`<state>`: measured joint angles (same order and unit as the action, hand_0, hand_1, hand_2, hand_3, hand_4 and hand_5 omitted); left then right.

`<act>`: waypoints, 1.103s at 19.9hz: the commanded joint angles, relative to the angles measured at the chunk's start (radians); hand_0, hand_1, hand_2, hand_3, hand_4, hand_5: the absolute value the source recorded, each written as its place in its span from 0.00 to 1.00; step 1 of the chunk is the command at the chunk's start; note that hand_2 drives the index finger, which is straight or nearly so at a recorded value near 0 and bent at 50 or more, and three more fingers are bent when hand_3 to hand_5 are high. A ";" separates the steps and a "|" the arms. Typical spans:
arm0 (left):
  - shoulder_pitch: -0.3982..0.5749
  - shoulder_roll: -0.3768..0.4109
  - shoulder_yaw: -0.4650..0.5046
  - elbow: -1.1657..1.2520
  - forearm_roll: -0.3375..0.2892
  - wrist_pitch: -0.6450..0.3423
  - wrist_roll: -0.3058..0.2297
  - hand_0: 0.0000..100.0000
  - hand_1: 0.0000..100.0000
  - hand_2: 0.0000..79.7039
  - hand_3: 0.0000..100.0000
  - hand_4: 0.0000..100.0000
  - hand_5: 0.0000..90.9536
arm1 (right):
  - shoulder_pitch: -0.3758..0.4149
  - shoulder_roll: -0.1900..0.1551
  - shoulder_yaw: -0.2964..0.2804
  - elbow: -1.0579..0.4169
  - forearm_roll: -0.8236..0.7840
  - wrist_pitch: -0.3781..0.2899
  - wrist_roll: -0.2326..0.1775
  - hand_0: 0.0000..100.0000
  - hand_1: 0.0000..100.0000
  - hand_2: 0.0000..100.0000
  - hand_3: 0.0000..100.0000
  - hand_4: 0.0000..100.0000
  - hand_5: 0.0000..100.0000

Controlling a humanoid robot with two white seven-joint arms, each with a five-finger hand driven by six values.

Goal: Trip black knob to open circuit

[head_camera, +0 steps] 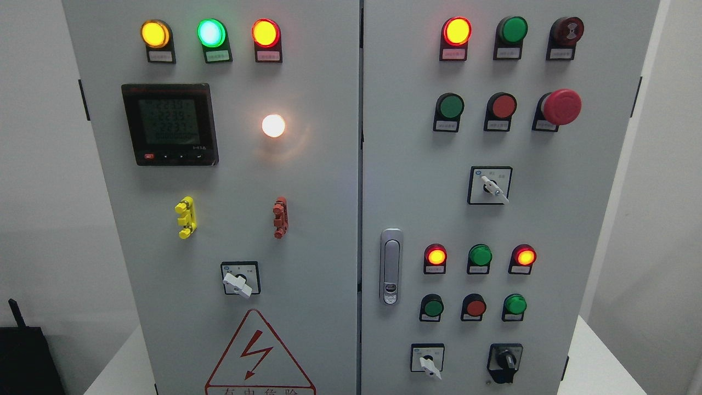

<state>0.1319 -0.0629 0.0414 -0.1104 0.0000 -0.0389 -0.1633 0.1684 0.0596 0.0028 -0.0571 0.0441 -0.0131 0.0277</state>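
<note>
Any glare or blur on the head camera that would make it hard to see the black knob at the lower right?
Head view: the white lamp blooms, washing the panel around it; the lit red and yellow lamps are slightly overexposed; the meter digits are faint; the black knob is sharp, free of glare, casting a small shadow below; no robot hand is in frame.

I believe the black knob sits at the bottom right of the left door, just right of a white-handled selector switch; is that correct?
Not quite: the head view shows the black knob at the bottom right of the right door, not the left. It does sit just right of a white-handled selector switch.
</note>
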 commanded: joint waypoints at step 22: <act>0.000 0.000 0.000 0.000 -0.023 0.001 -0.001 0.12 0.39 0.00 0.00 0.00 0.00 | -0.004 -0.001 0.028 -0.015 -0.001 -0.053 0.060 0.00 0.05 0.00 0.00 0.00 0.00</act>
<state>0.1319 -0.0629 0.0414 -0.1104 0.0000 -0.0369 -0.1633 0.1675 0.0602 0.0005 -0.0622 0.0400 -0.0513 0.0918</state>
